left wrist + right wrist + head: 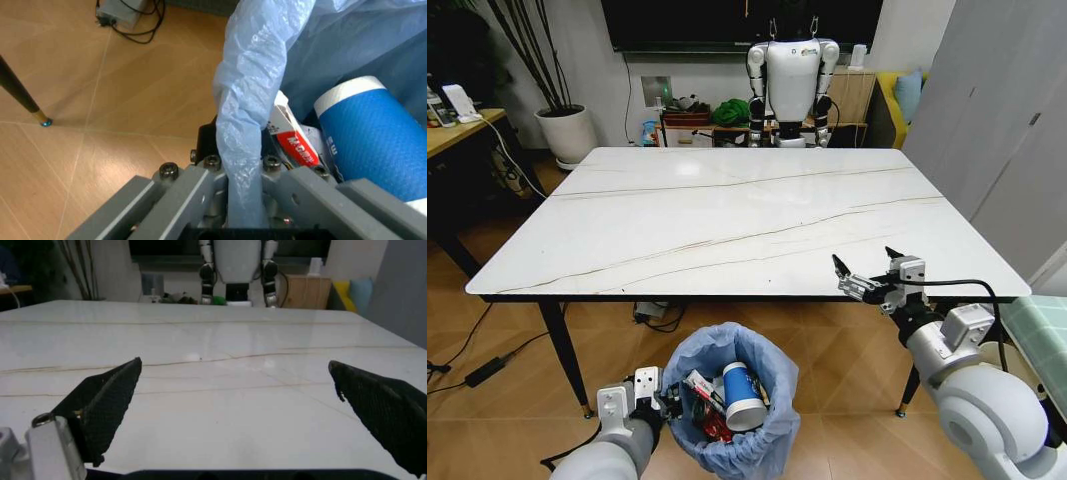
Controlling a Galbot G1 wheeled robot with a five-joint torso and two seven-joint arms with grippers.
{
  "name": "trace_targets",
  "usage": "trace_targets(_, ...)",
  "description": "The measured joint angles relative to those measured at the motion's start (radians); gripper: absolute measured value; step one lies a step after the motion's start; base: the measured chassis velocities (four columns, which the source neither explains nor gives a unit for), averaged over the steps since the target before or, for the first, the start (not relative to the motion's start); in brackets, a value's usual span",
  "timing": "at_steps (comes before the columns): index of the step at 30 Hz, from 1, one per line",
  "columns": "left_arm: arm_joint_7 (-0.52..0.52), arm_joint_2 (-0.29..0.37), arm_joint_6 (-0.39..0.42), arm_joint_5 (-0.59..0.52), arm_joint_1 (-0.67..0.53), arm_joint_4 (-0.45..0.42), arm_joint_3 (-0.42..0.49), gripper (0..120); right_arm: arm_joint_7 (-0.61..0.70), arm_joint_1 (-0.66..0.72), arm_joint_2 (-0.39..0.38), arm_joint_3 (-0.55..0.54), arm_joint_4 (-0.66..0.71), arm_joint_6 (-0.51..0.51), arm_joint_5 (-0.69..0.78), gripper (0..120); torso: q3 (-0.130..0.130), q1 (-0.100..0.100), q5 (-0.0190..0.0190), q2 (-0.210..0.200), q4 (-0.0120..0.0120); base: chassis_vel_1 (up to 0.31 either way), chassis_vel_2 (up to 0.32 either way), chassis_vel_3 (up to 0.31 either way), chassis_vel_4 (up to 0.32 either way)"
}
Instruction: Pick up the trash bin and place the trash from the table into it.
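Observation:
The trash bin, lined with a crinkled light-blue bag, is off to my front left, below the table's front edge. Inside lie a blue paper cup and red-and-white wrappers. My left gripper is shut on the bin's left rim. In the left wrist view the left gripper pinches the blue bag, with the cup and a wrapper just inside. My right gripper hovers open over the front right edge of the white marble table. Its dark fingers stand wide apart with nothing between them.
A white humanoid robot stands beyond the table's far edge. A potted plant and a wooden desk are at the left. Cables and a power strip lie on the floor under the table. A black table leg is near the bin.

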Motion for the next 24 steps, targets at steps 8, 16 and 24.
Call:
trace_targets(8,0.004,0.010,0.000,-0.001,0.005,-0.007,-0.018,0,-0.004,-0.115,0.124,0.037,0.018,0.048,-0.065,100,0.000,0.000,-0.0004,0.000,-0.0001,0.000,0.000,0.000,0.000)
trace_targets(16,0.012,0.015,0.000,-0.001,0.005,-0.011,-0.030,0,-0.008,-0.206,0.159,0.068,0.009,0.127,-0.104,100,0.000,0.000,-0.0001,0.000,0.0000,0.000,0.000,0.000,0.000)
trace_targets(24,0.019,0.022,0.000,-0.002,0.007,-0.020,-0.042,0,-0.046,-0.257,0.194,0.068,-0.010,0.191,-0.145,100,0.000,0.000,-0.0001,0.000,0.0000,0.000,0.000,0.000,0.000)
